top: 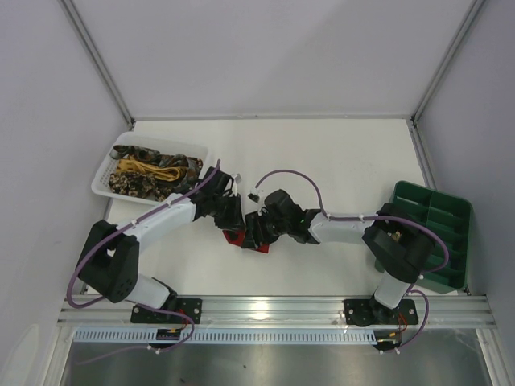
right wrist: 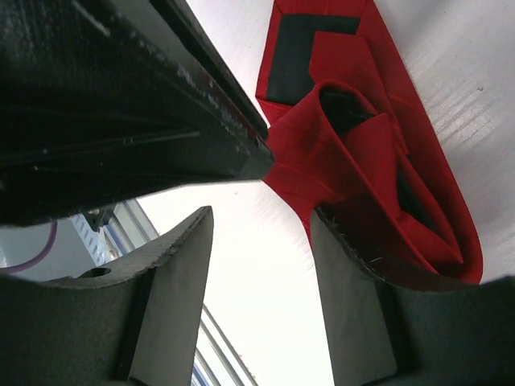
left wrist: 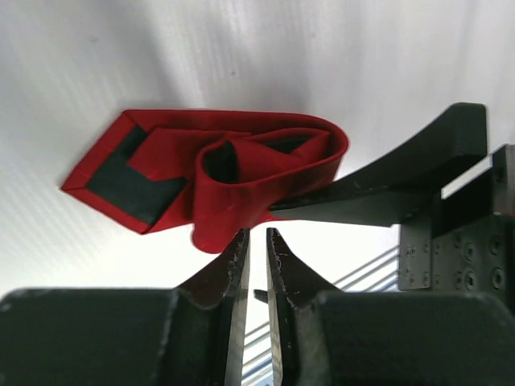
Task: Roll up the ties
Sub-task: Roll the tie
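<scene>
Red tie (left wrist: 257,189) lies loosely rolled on the table (top: 322,153), well left of the green tray (top: 465,241), with its pointed end flat. Left gripper (left wrist: 257,235) is at the tie's edge, fingers nearly together with a thin slit, pinching nothing. Right gripper (right wrist: 261,215) is spread, one finger against the roll. From above, both wrists hide most of the tie. White basket (top: 105,181) of other ties (top: 153,170) sits farther left of the tray.

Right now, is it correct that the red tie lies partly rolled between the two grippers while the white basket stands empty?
No: the white basket is not empty; the top view shows patterned and yellow ties heaped in it. The red tie does lie partly rolled between the left gripper and right gripper.
</scene>
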Robot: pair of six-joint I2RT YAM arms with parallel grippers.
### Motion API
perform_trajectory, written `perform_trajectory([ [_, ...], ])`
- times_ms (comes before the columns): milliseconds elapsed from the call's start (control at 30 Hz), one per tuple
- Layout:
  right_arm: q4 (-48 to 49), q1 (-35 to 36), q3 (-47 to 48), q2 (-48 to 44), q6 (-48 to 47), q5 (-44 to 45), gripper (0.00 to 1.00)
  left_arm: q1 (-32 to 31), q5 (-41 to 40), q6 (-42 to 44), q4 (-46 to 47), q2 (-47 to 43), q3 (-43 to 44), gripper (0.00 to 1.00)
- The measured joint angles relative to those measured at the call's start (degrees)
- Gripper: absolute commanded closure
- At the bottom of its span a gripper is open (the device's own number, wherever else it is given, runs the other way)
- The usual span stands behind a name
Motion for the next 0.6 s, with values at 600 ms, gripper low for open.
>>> perform_trajectory([
  [600,1.0,-1.8,-0.1,0.0,0.4,-1.9,0.43,1.0,3.7,-0.3,3.0,5.3,-0.1,0.85],
])
